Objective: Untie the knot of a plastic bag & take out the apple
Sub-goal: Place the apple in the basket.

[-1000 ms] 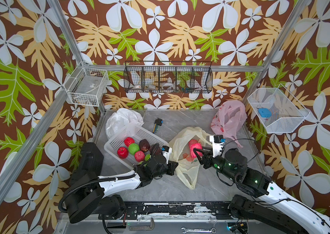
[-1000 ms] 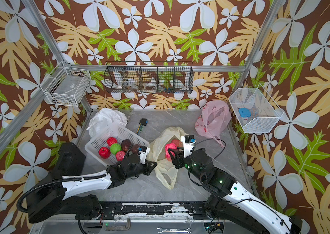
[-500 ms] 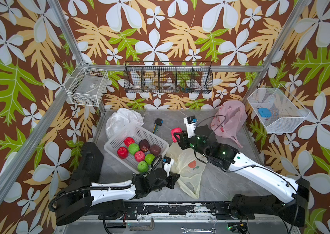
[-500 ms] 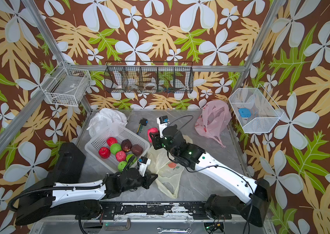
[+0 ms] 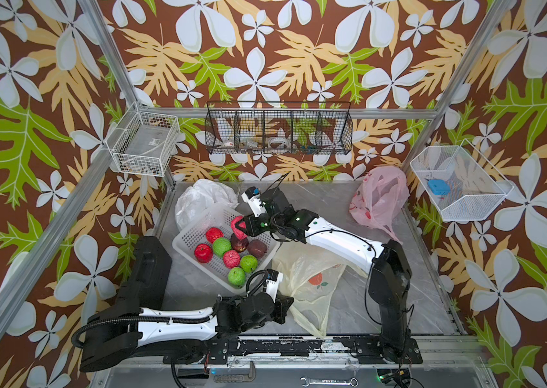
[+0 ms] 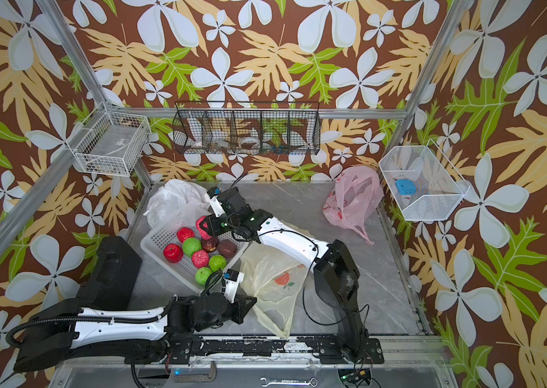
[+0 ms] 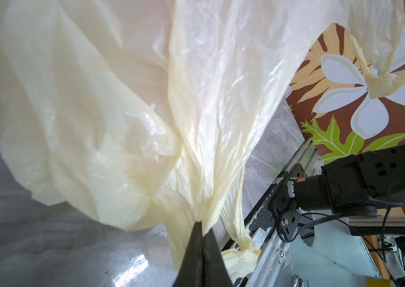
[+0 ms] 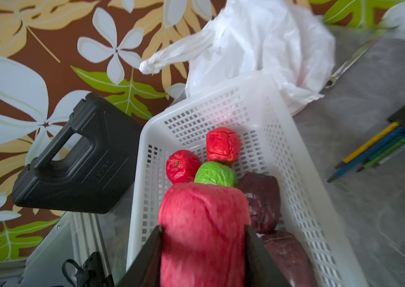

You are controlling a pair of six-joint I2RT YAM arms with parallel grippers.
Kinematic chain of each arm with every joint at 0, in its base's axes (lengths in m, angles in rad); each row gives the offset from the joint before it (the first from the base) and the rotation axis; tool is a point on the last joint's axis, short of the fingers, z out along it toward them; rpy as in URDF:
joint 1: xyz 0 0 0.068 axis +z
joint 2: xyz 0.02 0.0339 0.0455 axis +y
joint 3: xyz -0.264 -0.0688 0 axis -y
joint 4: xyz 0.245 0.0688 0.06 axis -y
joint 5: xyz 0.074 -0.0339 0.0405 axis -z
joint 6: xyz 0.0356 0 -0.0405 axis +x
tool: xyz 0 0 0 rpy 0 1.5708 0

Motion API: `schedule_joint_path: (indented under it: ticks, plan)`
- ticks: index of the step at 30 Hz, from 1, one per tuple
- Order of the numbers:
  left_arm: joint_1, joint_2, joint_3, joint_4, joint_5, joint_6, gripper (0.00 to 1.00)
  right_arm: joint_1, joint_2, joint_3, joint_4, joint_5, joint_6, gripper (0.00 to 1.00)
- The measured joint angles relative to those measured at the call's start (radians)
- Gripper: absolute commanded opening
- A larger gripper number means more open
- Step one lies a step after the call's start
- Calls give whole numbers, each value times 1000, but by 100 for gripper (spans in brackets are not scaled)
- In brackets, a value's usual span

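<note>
Over the far end of the white basket (image 5: 191, 236), R gripper (image 5: 239, 227) holds the red apple (image 5: 236, 222). Jaws are partly spread and clamped on both sides of the fruit. R wrist view confirms this: the apple sits between the two fingers (image 8: 146, 253), above the basket floor. It hangs clear of the other fruit (image 5: 221, 247) lying in the basket.

L gripper (image 7: 200, 225): jaws pressed together, pinching a gathered fold of the yellow bag (image 7: 121, 99) just above the tabletop (image 7: 47, 248). In both top views the bag lies slack between the two arms, beside the basket's near corner.

Status (judged):
1. Knot: appears undone. Bag mouth hangs loose, no bulge inside.
2. Apple: out of the bag and well apart from it. Core of task looks complete.
3. Remaining: prob. set the apple down w/ the other fruit, then let go of the bag.

Markings:
- Yellow bag: printed orange-fruit graphic w/ green leaf (image 5: 315, 281). No legible text.
- Pink bag (image 5: 379, 198): red print, too small to read.
- Black case (image 8: 79, 159): embossed panel, unreadable.
- No brand name readable anywhere.
</note>
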Motion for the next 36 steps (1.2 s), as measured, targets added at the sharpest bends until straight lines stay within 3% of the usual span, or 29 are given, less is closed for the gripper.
schedule_joint_path:
  ticks: [10, 15, 21, 30, 36]
  plan:
    - [-3, -7, -12, -3, -28, -7, 0, 65, 187, 164, -74, -109, -4, 45]
    - [-3, 0, -11, -4, -31, 0, 0, 76, 240, 193, -94, -124, -2, 63]
    - [-3, 0, -14, -3, -46, 3, 0, 84, 263, 222, -106, -126, 0, 71]
    - [-3, -12, -19, -4, -53, 11, 0, 84, 241, 228, -132, -84, 4, 70]
    - [-3, -11, -18, -5, -54, 23, 0, 84, 42, 103, -138, 33, -4, 70]
